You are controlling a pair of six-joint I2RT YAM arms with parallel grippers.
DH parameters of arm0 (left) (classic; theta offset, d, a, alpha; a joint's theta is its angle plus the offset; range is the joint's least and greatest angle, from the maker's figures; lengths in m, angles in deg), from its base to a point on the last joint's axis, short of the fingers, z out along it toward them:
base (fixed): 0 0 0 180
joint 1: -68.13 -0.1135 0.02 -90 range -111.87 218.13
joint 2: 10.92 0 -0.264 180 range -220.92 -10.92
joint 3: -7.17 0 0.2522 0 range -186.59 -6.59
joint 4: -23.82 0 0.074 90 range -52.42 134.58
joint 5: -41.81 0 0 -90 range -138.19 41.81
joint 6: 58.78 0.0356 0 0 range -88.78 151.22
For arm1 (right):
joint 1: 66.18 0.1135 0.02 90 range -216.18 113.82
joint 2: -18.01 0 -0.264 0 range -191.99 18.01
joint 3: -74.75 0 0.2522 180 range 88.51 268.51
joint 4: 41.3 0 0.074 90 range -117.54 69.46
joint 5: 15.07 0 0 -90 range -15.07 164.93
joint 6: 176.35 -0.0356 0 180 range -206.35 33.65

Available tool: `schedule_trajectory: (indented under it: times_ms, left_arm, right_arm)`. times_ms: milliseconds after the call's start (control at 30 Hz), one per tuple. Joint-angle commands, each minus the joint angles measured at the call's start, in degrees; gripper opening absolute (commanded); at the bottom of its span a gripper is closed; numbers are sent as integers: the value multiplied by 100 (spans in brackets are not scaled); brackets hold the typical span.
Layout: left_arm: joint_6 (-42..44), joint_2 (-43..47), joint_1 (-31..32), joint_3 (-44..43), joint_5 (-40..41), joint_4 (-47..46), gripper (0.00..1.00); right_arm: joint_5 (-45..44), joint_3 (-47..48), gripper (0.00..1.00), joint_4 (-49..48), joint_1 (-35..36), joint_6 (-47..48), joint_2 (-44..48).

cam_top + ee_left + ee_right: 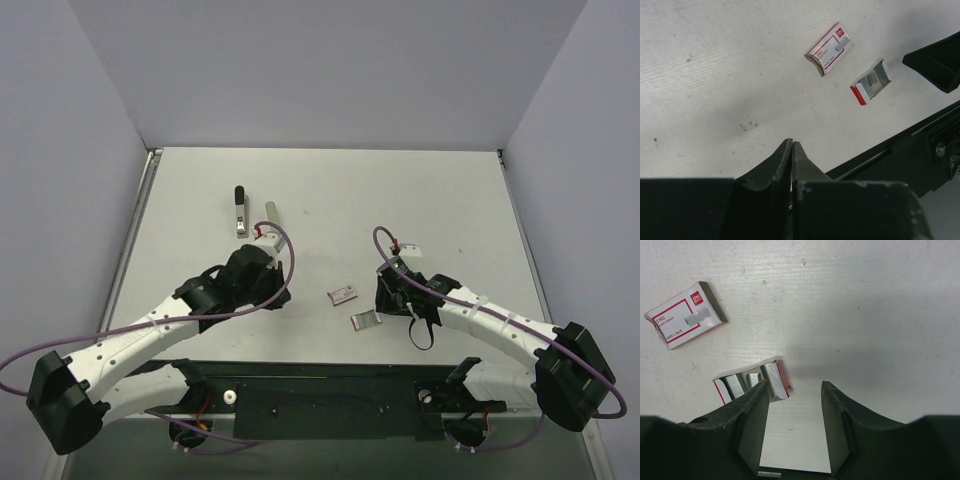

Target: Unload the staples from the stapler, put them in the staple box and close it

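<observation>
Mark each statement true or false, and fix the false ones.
1. The left gripper has its fingers pressed together. True.
2. The right gripper is clamped on the stapler. False: its jaws stand open on nothing, and the stapler lies over by the left gripper.
3. The red-and-white box and the open tray lie near each other without touching. True.
4. The stapler lies between the box and the tray. False: it lies farther back, beyond the left gripper.
</observation>
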Motion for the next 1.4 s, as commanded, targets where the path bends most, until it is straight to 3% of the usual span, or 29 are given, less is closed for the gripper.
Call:
schedule_trajectory:
  times_ms: [0,33,233,567,1067,1367]
  left_arm:
    - [-378,-509,255,-53,489,-862,5]
    - [-405,-710,281,-44,481,-1002,0]
    - [-502,-1475,431,-17,489,-1583,0]
    - [-669,-1837,457,360,595,-2023,0]
    - [-783,-581,448,1142,630,-1751,0]
    - [-836,-194,448,1336,647,-1566,0]
  right_arm:
    - [120,31,41,-104,-69,-64,14]
    - [94,92,41,-122,-69,-38,-30]
    - [24,444,38,-412,-139,6,-407]
    - [103,1234,39,-1097,-192,-161,-1673]
    - [-284,2017,45,-992,54,-591,-3053]
    - [-486,2140,45,-667,520,-697,-3282]
